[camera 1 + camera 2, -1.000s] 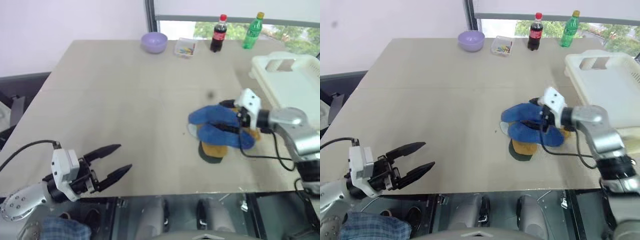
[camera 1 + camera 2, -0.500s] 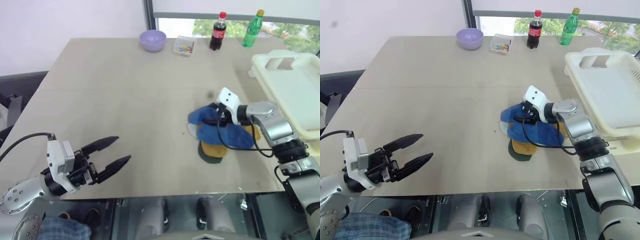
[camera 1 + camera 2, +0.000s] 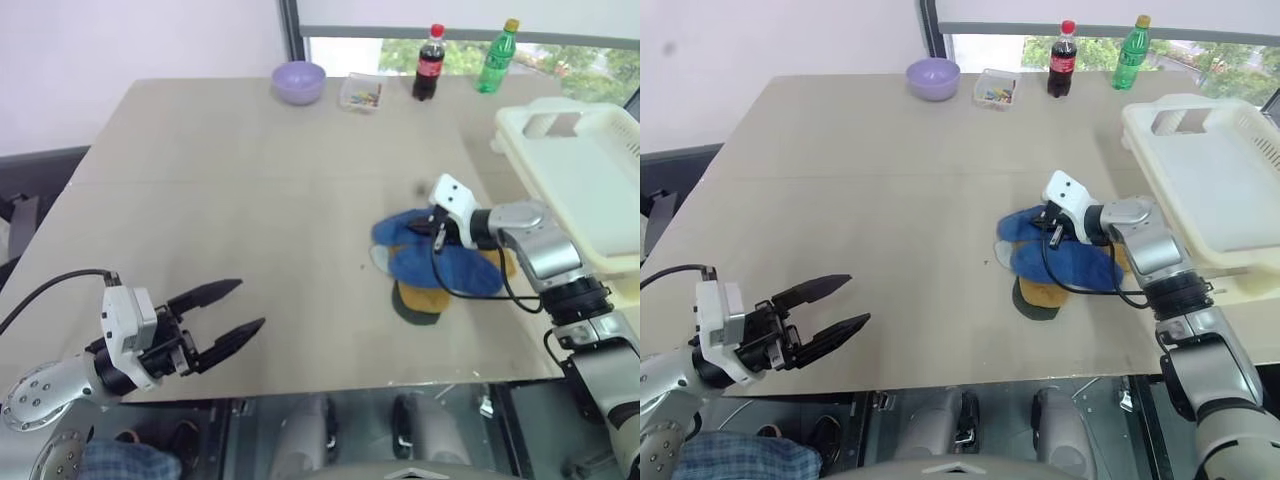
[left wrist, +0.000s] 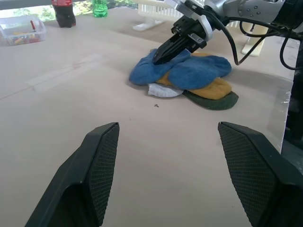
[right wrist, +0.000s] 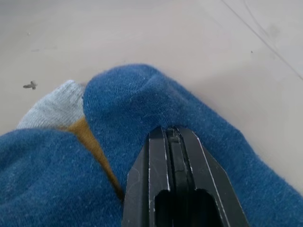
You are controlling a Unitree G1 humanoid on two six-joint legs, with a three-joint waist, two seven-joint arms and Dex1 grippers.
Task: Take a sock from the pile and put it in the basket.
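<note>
Centrally on the table [image 3: 230, 160], toward its right side, lay the pile [image 3: 432, 270] of socks: two royal blue ones on top, a mustard yellow one and a dark green one showing beneath at the near edge, and a pale grey one [image 4: 162, 90] peeking out on the side away from the basket. The right gripper [image 4: 158, 57] pressed its tips onto the upper blue sock [image 5: 142, 101], its two black fingers drawn fully together; whether any cloth was pinched between them could not be told. To the right of the pile, the cream-white basket [image 3: 590, 175] sat at the table's right edge, near the socks but not touching them. The left gripper [image 3: 232, 313] hovered over the near left edge of the table, well apart from the pile, its fingers spread wide and holding nothing. Along the far edge stood a lilac bowl [image 3: 299, 81], a small clear box [image 3: 361, 93], a cola bottle [image 3: 428, 63] and a green bottle [image 3: 498, 56].
</note>
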